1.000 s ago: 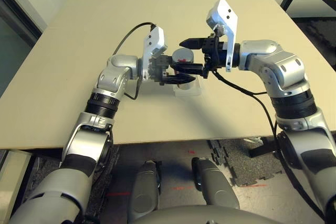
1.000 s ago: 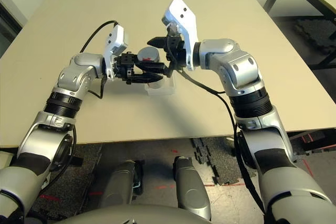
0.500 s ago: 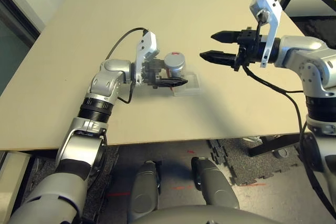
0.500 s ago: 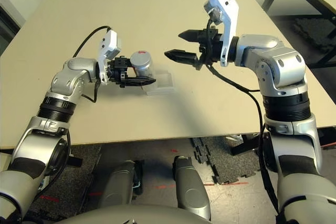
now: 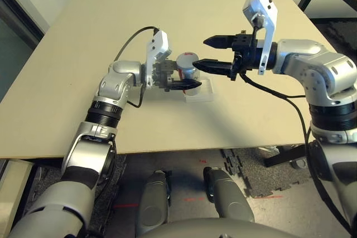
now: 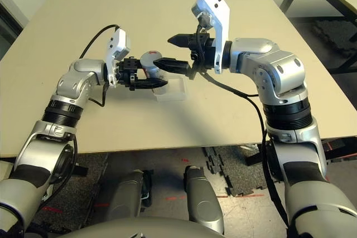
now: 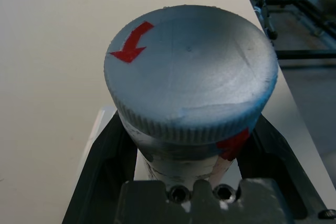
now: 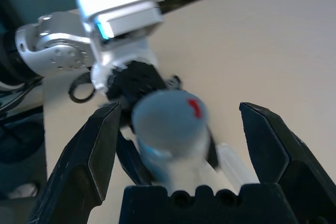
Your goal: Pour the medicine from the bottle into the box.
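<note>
The bottle (image 5: 188, 66) is held upright in the left pincer (image 5: 186, 84), whose black fingers are clenched on its lower body, one on each side. The round grey cap (image 7: 190, 72) is seated on the bottle, with a red arrow marked near its edge and a red patch of label visible just beneath the ribbed rim. The bottle stands over the near-left part of the box (image 5: 202, 91), a clear shallow tray lying flat on the bench (image 5: 223, 4); whether the bottle's base touches the tray cannot be told. The right pincer (image 5: 207, 53) is found released, its two fingers spread wide and pointed toward the bottle from the opposite side. In the right wrist view the cap (image 8: 169, 118) sits between those spread fingers (image 8: 92, 156), with clear space on both sides and no contact seen. No medicine can be made out in the box.
</note>
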`<state>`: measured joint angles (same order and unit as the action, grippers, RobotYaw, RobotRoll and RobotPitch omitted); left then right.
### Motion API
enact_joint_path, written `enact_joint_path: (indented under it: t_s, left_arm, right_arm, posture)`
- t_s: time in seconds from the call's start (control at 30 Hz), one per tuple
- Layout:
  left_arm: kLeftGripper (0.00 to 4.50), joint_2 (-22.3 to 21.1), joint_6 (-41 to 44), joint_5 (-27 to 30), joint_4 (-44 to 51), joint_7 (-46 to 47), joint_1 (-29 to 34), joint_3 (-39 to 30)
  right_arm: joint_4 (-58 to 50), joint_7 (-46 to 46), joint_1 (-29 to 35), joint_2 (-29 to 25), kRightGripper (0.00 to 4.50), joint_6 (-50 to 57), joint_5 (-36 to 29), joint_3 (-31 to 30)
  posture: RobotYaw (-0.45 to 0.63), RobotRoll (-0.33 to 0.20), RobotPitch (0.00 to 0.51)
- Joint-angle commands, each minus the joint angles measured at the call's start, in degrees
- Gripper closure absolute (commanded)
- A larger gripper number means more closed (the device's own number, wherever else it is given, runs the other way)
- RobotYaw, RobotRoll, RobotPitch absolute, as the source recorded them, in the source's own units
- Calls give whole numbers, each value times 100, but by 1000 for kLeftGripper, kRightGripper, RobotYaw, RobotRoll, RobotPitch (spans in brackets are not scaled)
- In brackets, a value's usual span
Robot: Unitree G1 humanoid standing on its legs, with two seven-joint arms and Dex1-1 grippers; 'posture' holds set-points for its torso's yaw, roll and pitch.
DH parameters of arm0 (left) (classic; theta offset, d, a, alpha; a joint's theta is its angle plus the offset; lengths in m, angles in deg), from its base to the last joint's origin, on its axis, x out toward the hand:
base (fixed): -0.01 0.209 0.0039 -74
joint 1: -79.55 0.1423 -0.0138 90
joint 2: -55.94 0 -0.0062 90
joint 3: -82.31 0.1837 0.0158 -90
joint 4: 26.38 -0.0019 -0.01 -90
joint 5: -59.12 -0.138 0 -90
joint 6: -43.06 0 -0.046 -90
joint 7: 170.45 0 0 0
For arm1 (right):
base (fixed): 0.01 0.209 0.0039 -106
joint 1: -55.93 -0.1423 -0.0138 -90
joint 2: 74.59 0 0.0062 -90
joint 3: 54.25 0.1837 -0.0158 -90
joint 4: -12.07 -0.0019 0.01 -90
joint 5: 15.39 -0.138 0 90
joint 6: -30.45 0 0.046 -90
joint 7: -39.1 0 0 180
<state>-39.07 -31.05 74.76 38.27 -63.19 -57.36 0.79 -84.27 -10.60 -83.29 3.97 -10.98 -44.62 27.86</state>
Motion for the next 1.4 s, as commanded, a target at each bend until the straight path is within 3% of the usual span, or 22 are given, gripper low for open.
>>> enact_joint_path:
  t_s: [0.03, 0.33, 0.67, 1.4]
  left_arm:
    - [1655, 21, -82, -57, -18, -9, -63, 58]
    - [1655, 83, -114, -55, -51, -16, -108, 64]
    - [1655, 82, -113, -48, -31, -27, -103, 66]
    - [1655, 1, -172, -52, -115, -29, -118, 46]
  right_arm:
    - [105, -41, -129, 107, 0, -137, 123, -181]
    - [484, -75, -292, 302, 0, -470, 545, -464]
    - [614, -89, -214, 249, 0, -534, 698, -331]
    - [-241, -4, 348, -612, 0, 318, -11, 518]
  posture:
    - [-159, 0, 155]
    - [-159, 0, 152]
    - [-161, 0, 149]
    - [-173, 0, 136]
